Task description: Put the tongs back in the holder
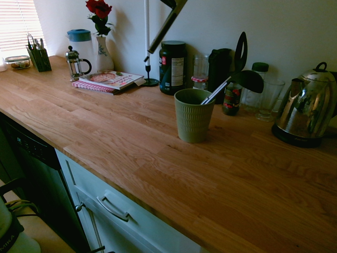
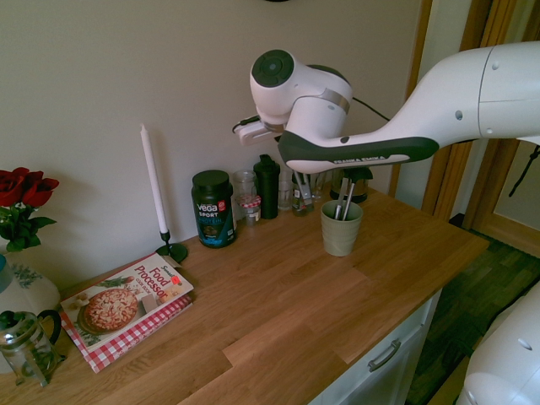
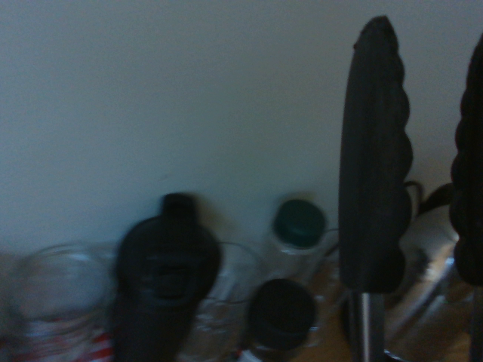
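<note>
On the oak worktop, from the left: a red-checked cookbook [image 1: 108, 80], a white candle [image 1: 147, 31], a dark supplement tub [image 1: 172, 67]. Centre stage, the sage-green ribbed cup [image 1: 192, 115] stands upright. The long slim dark tongs [image 1: 241, 51] are out of it, steel arms pointing down, scalloped black tips above the rim beside a black ladle [image 1: 247, 80]. At three o'clock sits a steel kettle [image 1: 307, 105]. The gripper is partly hidden; it clenches the tongs.

Oak worktop [image 1: 158, 153], pale wall [image 1: 274, 26]
</note>
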`<control>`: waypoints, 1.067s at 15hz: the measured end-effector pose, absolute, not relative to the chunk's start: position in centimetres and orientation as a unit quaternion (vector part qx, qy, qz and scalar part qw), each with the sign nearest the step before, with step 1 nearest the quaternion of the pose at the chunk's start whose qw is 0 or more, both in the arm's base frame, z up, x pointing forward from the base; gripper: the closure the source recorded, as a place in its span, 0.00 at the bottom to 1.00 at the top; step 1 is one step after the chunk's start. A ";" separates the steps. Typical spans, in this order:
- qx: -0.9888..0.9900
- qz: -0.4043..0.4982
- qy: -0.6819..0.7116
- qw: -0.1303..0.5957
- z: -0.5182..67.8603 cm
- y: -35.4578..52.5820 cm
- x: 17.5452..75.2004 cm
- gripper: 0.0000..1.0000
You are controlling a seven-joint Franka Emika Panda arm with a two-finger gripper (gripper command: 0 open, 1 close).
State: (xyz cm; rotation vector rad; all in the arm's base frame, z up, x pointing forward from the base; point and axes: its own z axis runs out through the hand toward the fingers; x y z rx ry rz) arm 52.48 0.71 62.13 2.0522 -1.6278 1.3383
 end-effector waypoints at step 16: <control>0.651 0.502 -0.561 0.093 50.6 -10.8 53.5 1.00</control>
